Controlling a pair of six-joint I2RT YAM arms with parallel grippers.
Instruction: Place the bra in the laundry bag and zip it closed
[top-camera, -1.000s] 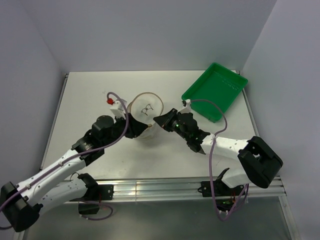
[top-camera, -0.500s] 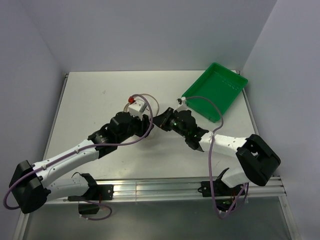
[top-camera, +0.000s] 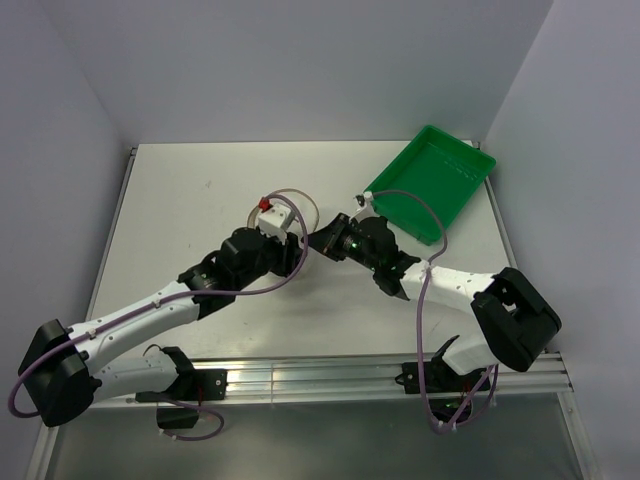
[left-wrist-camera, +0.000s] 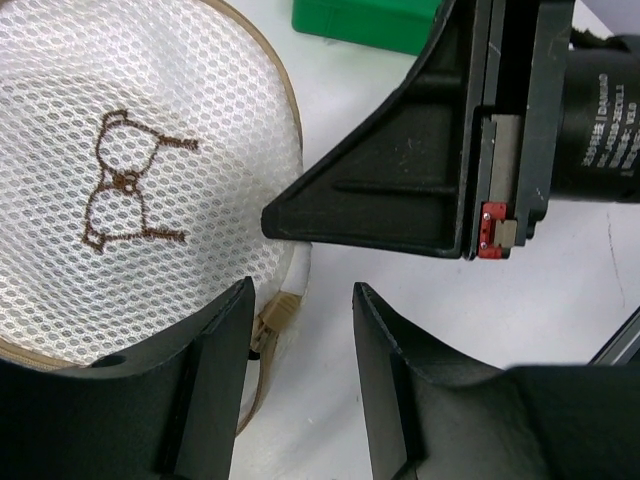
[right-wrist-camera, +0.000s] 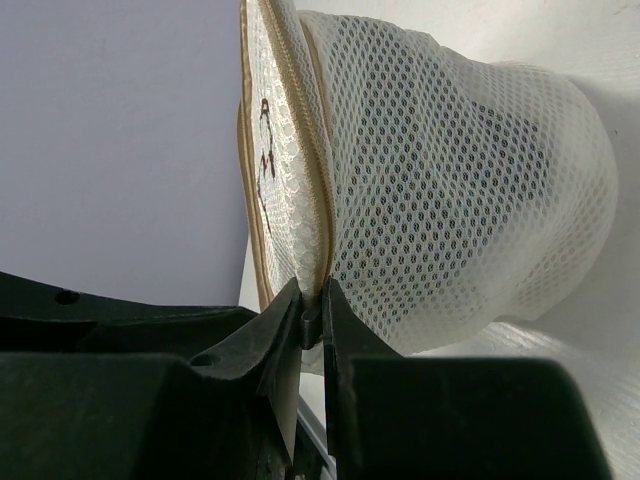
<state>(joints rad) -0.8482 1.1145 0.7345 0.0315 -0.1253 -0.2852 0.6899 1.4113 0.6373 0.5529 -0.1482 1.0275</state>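
Mesh laundry bag (right-wrist-camera: 440, 190) resting on the counter (top-camera: 180, 200), dark bra (right-wrist-camera: 455, 150) already inside — zipping stage. Rim zip nipped tight by right end effector (right-wrist-camera: 312, 310); left end effector (left-wrist-camera: 300, 300) parted, just beside the bag. Next — brace the bag, draw the zip round.

I count one laundry bag (left-wrist-camera: 200, 240) near the middle of the one table (top-camera: 180, 200), and one green tray (top-camera: 430, 185) out at 1 o'clock. Two grippers: left gripper (left-wrist-camera: 300, 310) and right gripper (right-wrist-camera: 311, 300). One stitched motif (left-wrist-camera: 125, 180) on the bag.
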